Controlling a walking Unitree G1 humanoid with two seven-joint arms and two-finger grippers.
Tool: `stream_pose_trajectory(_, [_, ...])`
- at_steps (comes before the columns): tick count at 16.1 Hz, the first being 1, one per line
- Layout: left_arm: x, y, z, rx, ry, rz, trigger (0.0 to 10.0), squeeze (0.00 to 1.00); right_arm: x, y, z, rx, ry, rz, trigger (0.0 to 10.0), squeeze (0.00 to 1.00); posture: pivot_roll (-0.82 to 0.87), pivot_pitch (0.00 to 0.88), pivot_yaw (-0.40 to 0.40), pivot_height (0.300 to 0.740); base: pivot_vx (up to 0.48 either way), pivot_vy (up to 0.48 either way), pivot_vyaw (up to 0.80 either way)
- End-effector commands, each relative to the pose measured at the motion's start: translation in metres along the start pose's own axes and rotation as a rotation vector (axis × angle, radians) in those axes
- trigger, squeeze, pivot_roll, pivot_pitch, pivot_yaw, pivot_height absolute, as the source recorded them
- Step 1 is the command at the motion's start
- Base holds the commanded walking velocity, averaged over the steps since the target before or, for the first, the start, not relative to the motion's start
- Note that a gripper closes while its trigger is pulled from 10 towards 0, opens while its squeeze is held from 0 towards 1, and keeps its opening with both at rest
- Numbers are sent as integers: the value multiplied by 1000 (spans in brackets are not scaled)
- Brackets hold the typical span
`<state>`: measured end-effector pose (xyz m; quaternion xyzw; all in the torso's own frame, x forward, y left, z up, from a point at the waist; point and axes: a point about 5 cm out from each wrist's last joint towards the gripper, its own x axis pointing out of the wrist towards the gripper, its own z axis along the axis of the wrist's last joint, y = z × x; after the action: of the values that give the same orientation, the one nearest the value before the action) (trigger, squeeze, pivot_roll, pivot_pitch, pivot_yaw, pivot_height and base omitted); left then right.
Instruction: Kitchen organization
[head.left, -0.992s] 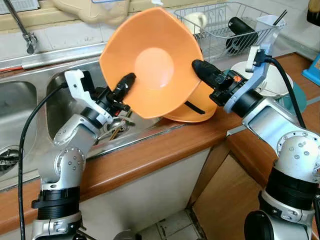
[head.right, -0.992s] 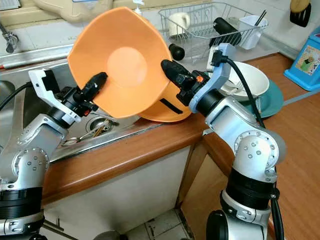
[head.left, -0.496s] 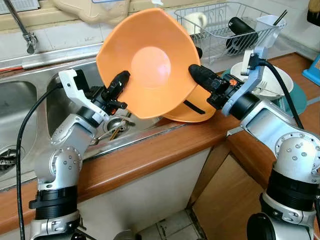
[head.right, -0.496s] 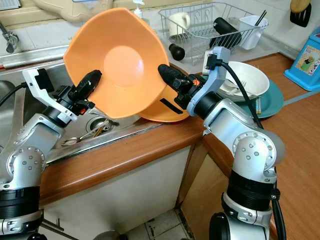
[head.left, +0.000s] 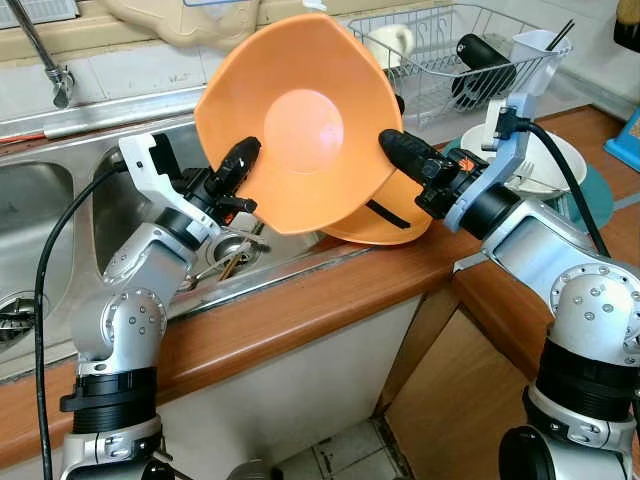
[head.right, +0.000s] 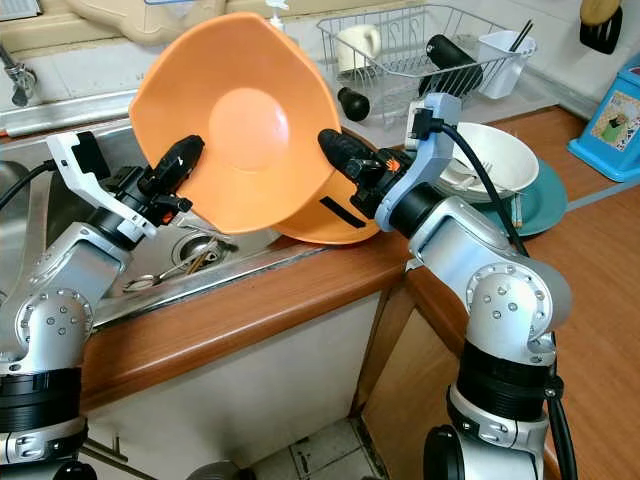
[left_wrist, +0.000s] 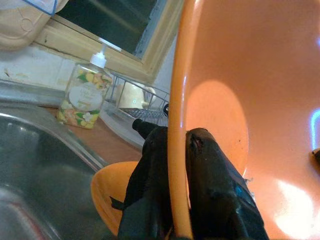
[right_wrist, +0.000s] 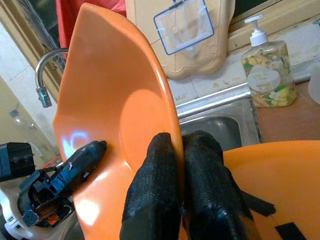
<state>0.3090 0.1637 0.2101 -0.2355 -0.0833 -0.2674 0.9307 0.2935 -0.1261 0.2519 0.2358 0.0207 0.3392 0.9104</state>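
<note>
A large orange bowl (head.left: 300, 120) is held up above the sink's edge, tilted with its hollow facing me. My left gripper (head.left: 236, 166) is shut on its left rim, and my right gripper (head.left: 396, 148) is shut on its right rim. The rim (left_wrist: 176, 150) runs between the left fingers (left_wrist: 215, 185), and likewise between the right fingers (right_wrist: 155, 195). A second orange bowl (head.left: 395, 215) rests on the counter just behind and under the raised one, partly hidden by it.
A steel sink (head.left: 120, 215) with cutlery (head.left: 232, 262) near its drain lies at left, a tap (head.left: 45, 55) behind it. A wire dish rack (head.left: 450, 55) stands at the back right. White bowl (head.left: 545, 160) on a teal plate (head.right: 540, 205) sits right. Soap bottle (right_wrist: 264, 70) behind.
The raised bowl shifted slightly left between the earliest frame and half a second ago, then barely moved. Both grippers kept their hold on its rim.
</note>
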Motion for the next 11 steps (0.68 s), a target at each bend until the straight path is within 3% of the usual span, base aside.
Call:
stream_pose_trajectory(1, [0,6,-3,20,42,40,0,0,-1,3,11,-41,-59,4,10000,0,-69,0,55,740,0,0,0])
stream_pose_trajectory(2, [0,6,-1,17,29,44,0,0,-1,3,11,-51,-58,3,10000,114,-69,0,55,740,0,0,0])
stream_pose_trajectory(3, [0,7,1,15,18,52,0,0,-1,3,11,-50,-59,8,10000,1000,-69,0,55,740,0,0,0])
stream_pose_trajectory(6, [-1,20,19,13,-74,148,0,0,0,4,10,-127,-34,-1,10000,1000,-66,0,51,740,0,0,0])
stream_pose_trajectory(7, [-2,24,27,15,-110,175,0,0,0,6,7,-162,-13,16,10000,416,-64,0,49,740,0,0,0])
stream_pose_trajectory(8, [-2,29,35,23,-144,210,0,0,1,10,4,-192,13,44,10000,0,-64,0,49,740,0,0,0])
stream_pose_trajectory(11, [-10,57,57,148,-207,425,0,0,3,20,-10,-332,103,98,10000,0,-61,0,45,740,0,0,0])
